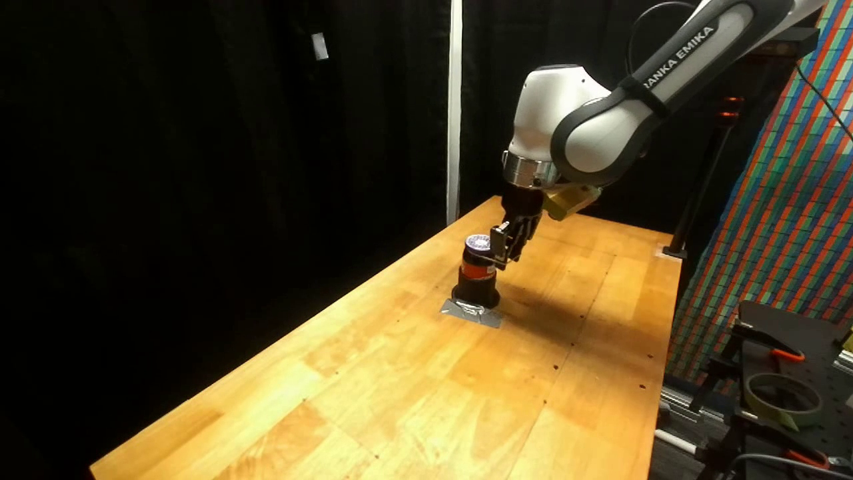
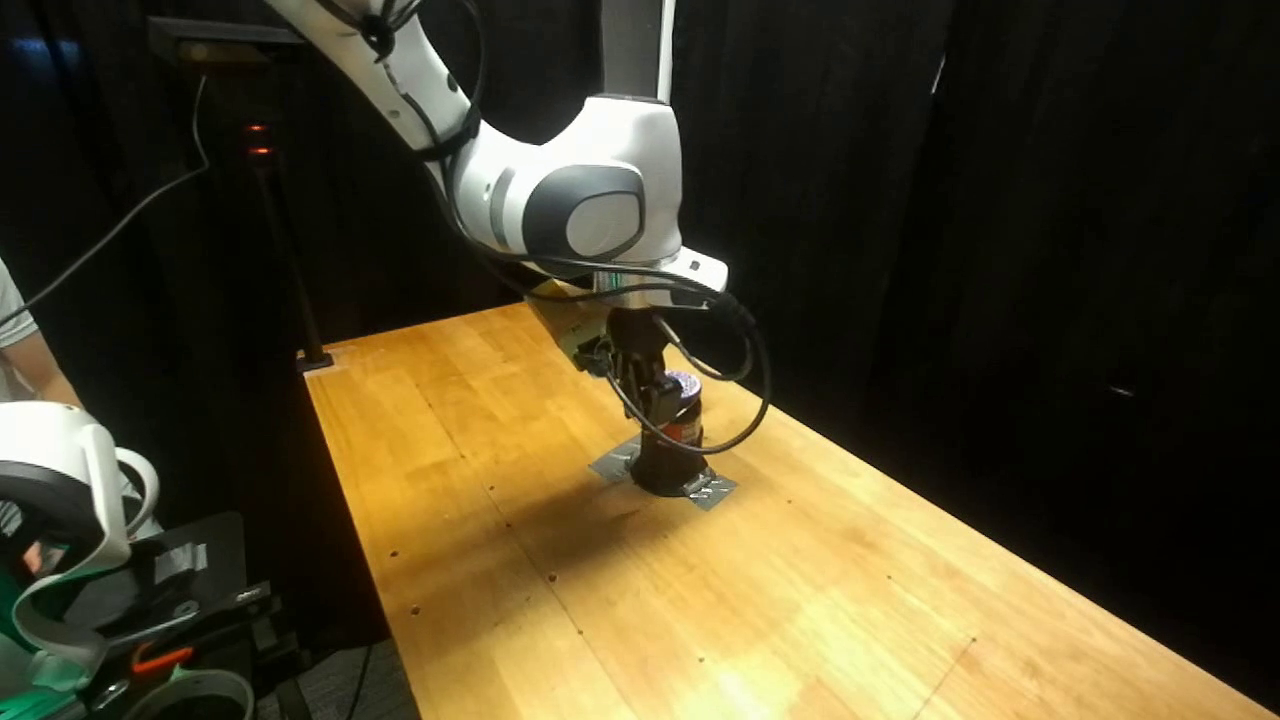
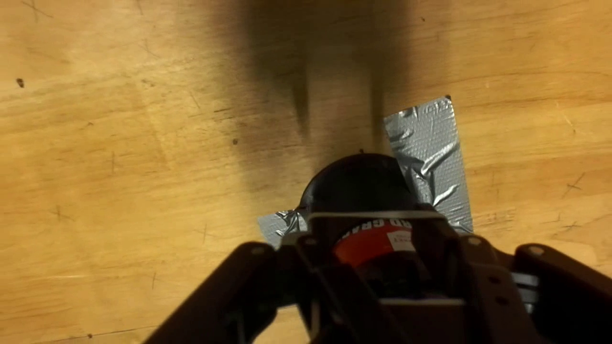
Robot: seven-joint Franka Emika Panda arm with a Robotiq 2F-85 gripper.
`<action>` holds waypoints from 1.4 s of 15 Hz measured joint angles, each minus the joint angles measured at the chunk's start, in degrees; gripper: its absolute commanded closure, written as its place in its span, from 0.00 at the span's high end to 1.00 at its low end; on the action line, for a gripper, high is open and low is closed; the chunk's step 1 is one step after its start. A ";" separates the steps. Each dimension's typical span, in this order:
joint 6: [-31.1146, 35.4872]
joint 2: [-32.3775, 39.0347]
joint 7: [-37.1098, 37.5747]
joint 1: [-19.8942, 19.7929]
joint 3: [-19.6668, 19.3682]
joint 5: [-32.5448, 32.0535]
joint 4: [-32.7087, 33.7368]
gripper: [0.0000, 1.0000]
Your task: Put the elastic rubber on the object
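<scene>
The object stands upright, a dark cylinder with an orange-red band and a pale patterned lid. It also shows in an exterior view and the wrist view. The elastic rubber, a thin pale band, is stretched between my fingertips and crosses in front of the object. My gripper points down beside the object's upper part; it also shows in an exterior view. In the wrist view the gripper has its fingers spread apart, with the object showing between them. Whether the band goes around the object is hidden.
Grey tape holds the object's black base on the wooden table; it also shows in the wrist view. A cable loop hangs from the wrist near the object. A dark cart with a tape roll stands beside the table.
</scene>
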 measured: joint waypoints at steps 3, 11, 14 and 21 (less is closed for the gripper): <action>7.59 -4.02 0.18 0.00 -0.24 -0.02 -7.03 0.08; 37.21 -6.97 4.41 0.05 -0.56 0.04 -21.90 0.12; 48.39 -5.99 4.73 1.59 -2.87 0.18 -25.68 0.11; 69.52 -0.77 3.73 -0.37 1.41 2.92 -30.41 0.12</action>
